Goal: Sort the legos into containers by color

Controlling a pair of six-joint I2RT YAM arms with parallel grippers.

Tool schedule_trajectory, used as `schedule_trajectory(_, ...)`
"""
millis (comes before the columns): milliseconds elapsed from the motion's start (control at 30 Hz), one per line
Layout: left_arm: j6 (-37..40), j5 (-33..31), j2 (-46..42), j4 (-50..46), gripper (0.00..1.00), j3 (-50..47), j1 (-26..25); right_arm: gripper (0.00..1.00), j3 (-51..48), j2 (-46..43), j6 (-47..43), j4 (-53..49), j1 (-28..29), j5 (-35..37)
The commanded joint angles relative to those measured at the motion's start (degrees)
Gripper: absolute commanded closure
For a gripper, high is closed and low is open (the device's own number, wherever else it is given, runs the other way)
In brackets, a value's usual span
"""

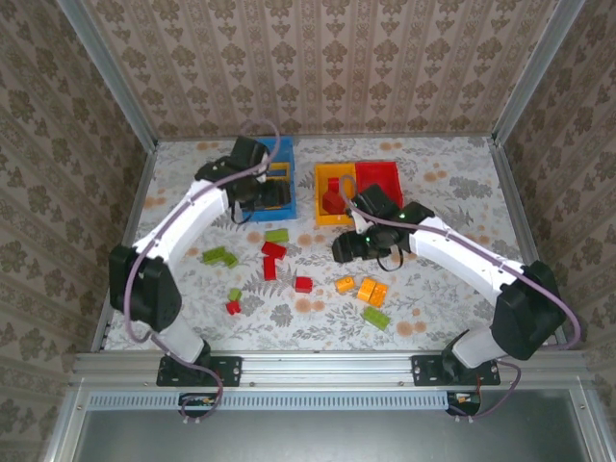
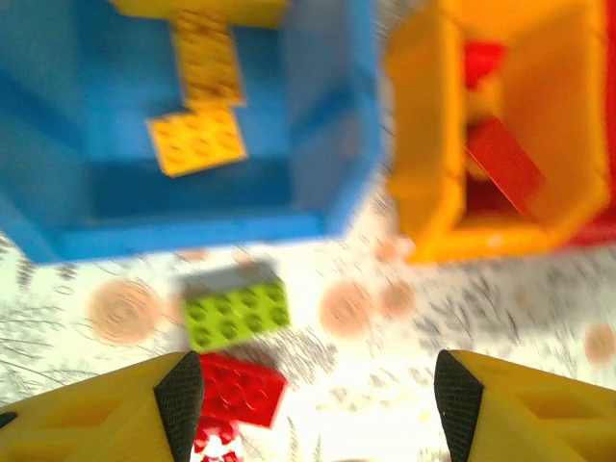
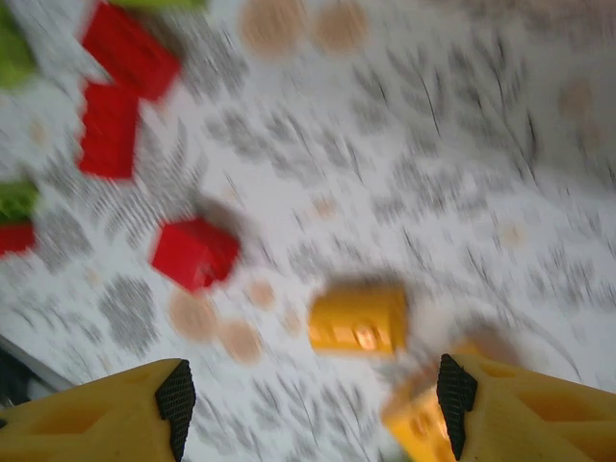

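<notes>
Currently the left gripper (image 2: 318,409) hangs over the near end of the blue bin (image 1: 287,152), which stands by the far edge of the worktop (image 1: 452,192); fingers spread wide, nothing between them. Blue bin holds yellow bricks (image 2: 197,142). Yellow-orange bin (image 1: 325,181) beside it contains a red brick (image 2: 500,159); red bin (image 1: 383,175) touches its right side. Right gripper (image 3: 313,409) sits mid-worktop, just nearer than the yellow-orange bin, jaws wide, empty. Loose legos (image 1: 376,319) lie from the middle toward the near edge: green brick (image 2: 236,310) just nearer than the blue bin, red bricks (image 1: 273,255), red cube (image 3: 195,252), orange bricks (image 1: 371,291), green piece (image 1: 219,256) toward the left edge
</notes>
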Motion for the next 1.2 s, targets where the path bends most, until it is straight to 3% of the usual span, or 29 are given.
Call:
schedule_trajectory(0, 7.1, 5.8, -6.3, 2.9, 0.32, -9.0, -6.9, 0.28, -3.3, -3.5, 0.9, -15.7, 2.8, 3.1)
schedule_trajectory(133, 7.5, 8.1, -13.9, 4.3, 0.32, -19.0, -13.3, 0.25, -9.0, -6.2, 4.7, -19.4, 8.0, 4.7)
schedule_trajectory(400, 3.8, 7.4, -22.2, 3.4, 0.32, -26.5, -15.8, 0.19, -13.7, 1.0, 5.7, -15.2, 12.1, 6.8)
schedule_trajectory(433, 3.7, 7.1, -22.5, 3.3, 0.32, -26.7, -15.9, 0.06, -13.7, 2.2, 5.5, -14.9, 12.5, 7.3)
schedule_trajectory(467, 3.3, 6.8, -22.9, 3.2, 0.32, -26.9, -15.9, 0.01, -13.6, 3.3, 5.2, -14.5, 12.7, 8.0)
schedule_trajectory(567, 2.5, 6.3, -23.8, 3.3, 0.32, -27.2, -15.9, 0.01, -12.9, 5.8, 4.1, -13.0, 12.7, 9.0)
schedule_trajectory(700, 1.7, 5.6, -24.7, 3.4, 0.32, -27.6, -16.1, 0.09, -12.5, 9.4, 3.9, -10.8, 12.9, 8.0)
schedule_trajectory(1033, 0.7, 4.5, -25.0, 3.4, 0.33, -27.0, -16.1, 0.40, -12.6, 13.7, 2.9, -7.4, 14.3, 7.0)
schedule_trajectory(1167, 0.3, 4.2, -25.0, 3.8, 0.33, -27.0, -16.1, 0.59, -13.5, 13.7, 2.9, -6.4, 15.2, 6.8)
